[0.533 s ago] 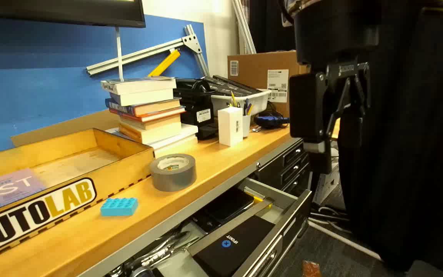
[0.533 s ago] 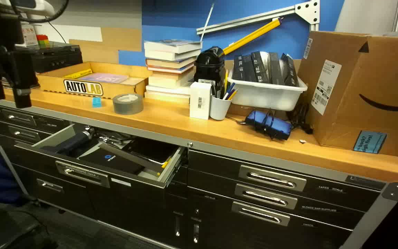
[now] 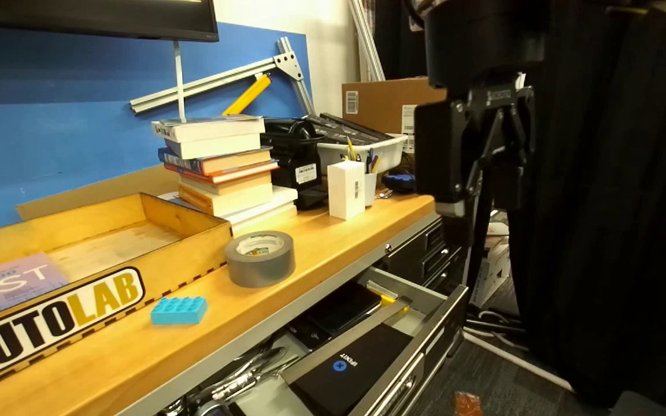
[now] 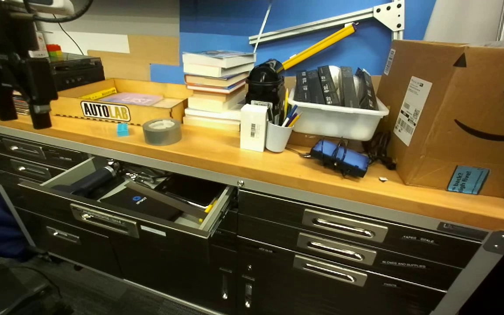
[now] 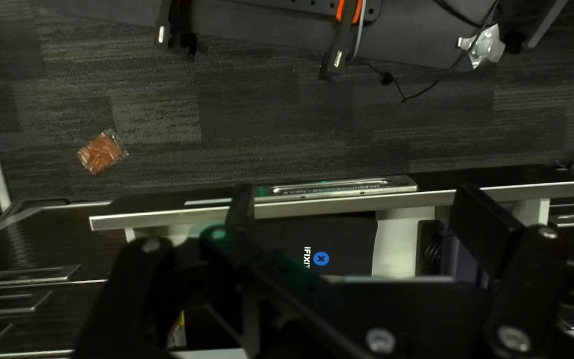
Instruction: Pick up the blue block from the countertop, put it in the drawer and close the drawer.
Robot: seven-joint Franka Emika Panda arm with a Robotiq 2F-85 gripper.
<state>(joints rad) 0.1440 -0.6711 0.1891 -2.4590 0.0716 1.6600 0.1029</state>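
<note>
The small light-blue block (image 3: 178, 311) lies flat on the wooden countertop (image 3: 107, 361), beside the AUTOLAB tray. It also shows in an exterior view (image 4: 122, 129); it is out of the wrist view. The dark metal drawer (image 4: 182, 234) is pulled open below the countertop. Its front rim (image 5: 342, 201) crosses the wrist view, with a black IFIXIT case inside. My gripper (image 3: 483, 216) is raised in the air, away from the block. In the wrist view its fingers (image 5: 359, 212) are wide apart over the open drawer, with nothing between them.
A grey tape roll (image 3: 261, 260) stands close to the block. The AUTOLAB tray (image 4: 147, 114), a book stack (image 4: 217, 83), a white box (image 4: 253, 127), a pen cup (image 4: 278, 138), a white bin (image 4: 344, 122) and a cardboard box (image 4: 444, 113) stand on the countertop.
The gripper has shifted left and slightly up in an exterior view, and right and slightly up in an exterior view. The block and the drawer have not moved.
</note>
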